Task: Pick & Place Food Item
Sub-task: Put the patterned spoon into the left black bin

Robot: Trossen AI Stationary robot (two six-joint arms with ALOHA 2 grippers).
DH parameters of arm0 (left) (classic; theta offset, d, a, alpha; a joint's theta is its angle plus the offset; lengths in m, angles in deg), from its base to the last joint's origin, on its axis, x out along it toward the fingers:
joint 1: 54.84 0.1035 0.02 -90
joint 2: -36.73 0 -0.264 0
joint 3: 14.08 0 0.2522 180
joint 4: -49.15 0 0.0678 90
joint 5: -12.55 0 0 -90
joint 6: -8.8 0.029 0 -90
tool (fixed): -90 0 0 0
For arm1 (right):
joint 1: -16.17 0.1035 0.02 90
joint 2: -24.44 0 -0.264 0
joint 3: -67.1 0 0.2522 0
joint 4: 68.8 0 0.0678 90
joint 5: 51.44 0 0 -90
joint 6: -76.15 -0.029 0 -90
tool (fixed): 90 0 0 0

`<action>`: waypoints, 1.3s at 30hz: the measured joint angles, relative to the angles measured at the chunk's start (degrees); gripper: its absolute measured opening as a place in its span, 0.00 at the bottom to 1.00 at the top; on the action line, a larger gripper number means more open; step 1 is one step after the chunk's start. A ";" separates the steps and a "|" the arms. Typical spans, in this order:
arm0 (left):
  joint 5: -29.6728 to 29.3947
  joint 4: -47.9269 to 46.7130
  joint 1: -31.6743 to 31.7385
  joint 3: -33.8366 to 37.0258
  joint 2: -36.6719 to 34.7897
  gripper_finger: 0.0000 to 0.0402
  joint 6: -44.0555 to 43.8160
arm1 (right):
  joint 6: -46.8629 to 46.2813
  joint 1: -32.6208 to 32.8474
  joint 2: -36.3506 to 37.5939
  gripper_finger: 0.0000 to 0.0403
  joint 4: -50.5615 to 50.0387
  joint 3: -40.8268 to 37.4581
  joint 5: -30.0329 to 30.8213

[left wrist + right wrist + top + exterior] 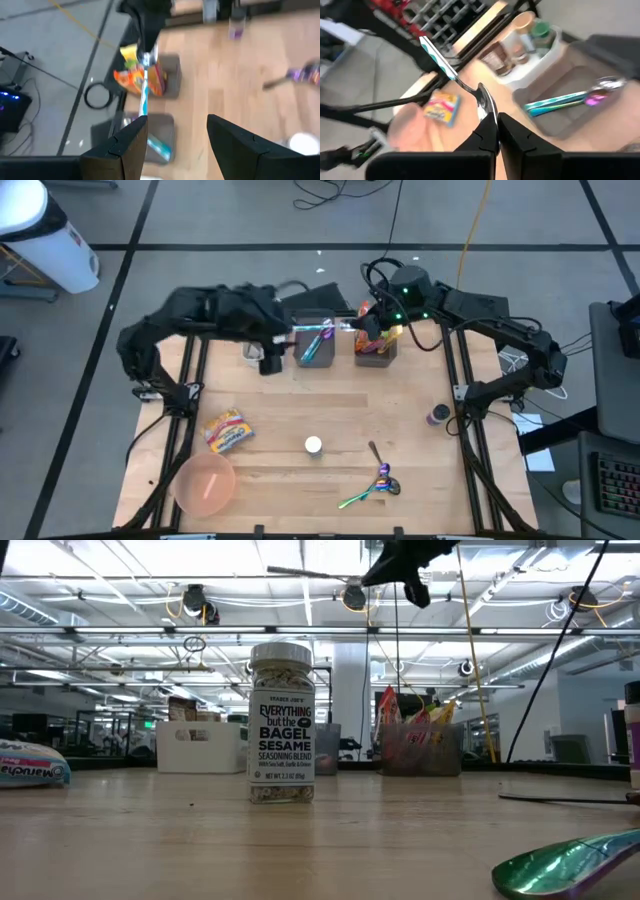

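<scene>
My right gripper point(497, 131) is shut on a spoon point(451, 75) with a teal-and-white handle, held in the air over the two grey bins point(318, 350) at the table's far edge. My left gripper point(176, 135) hangs open with nothing between its fingers, left of the bins point(272, 355). A colourful snack bag point(228, 430) lies flat on the table's near left part. A seasoning jar point(281, 725) stands upright mid-table. Snack packets point(378, 342) stick up out of the right bin. My right gripper pinches the spoon's metal bowl point(485, 102) between its two fingertips. The handle point(432, 52) sticks out away from the fingers toward the table's left. The spoon is lifted clear, above the bins.
A pink bowl point(205, 483) sits at the near left corner. Iridescent utensils point(375, 485) lie near the front edge, and another point(570, 100) lies in the left bin. A black-capped jar point(438, 415) stands at the right edge. A white box point(527, 47) of jars sits left of the bins.
</scene>
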 joint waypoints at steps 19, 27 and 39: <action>-14.68 -8.80 -2.90 0.02 8.76 0.53 6.60 | -9.01 1.51 -4.16 0.00 10.02 0.04 -9.42; -22.20 -8.91 -2.81 0.00 9.07 0.53 6.62 | -8.73 1.62 -4.25 0.00 10.33 0.04 -10.39; -21.19 -7.61 -1.86 0.00 9.06 0.53 7.19 | -7.62 2.65 -4.36 0.00 10.10 0.04 -10.01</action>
